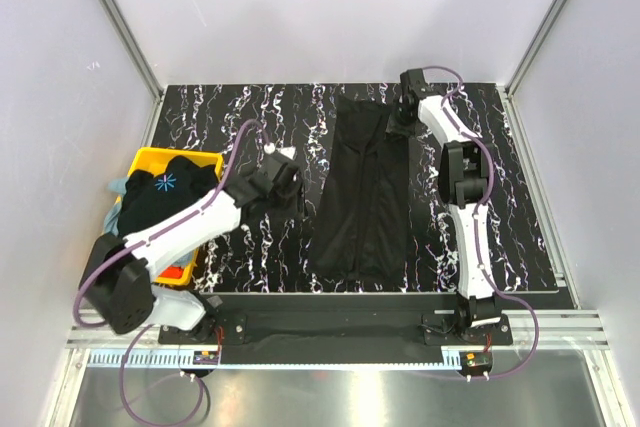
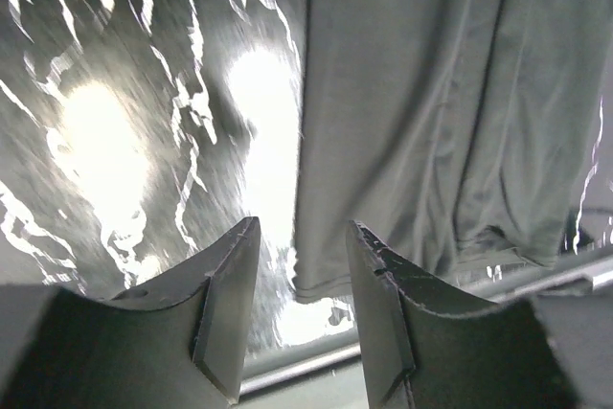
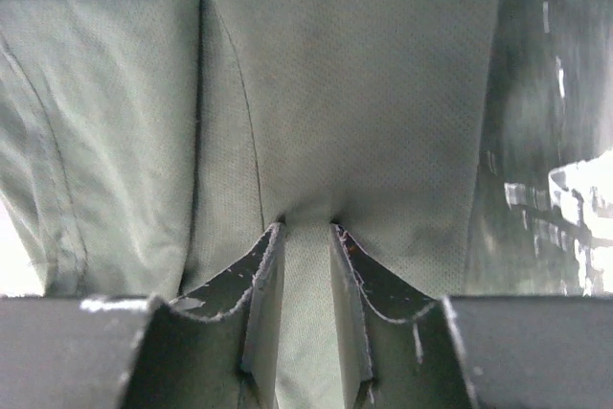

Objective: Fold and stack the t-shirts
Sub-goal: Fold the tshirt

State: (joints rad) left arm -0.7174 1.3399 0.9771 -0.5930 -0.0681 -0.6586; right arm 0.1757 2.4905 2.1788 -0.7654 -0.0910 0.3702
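As the top cam showed, 1 black t-shirt lay in a long strip on the table, w/ other shirts heaped in the yellow bin. L wrist cam: left gripper stood spread & empty beside the shirt's edge. R wrist cam: right gripper pinched a ridge of its cloth.

t-shirt: matt cloth (fine weave) | table: glossy | bin: smooth plastic
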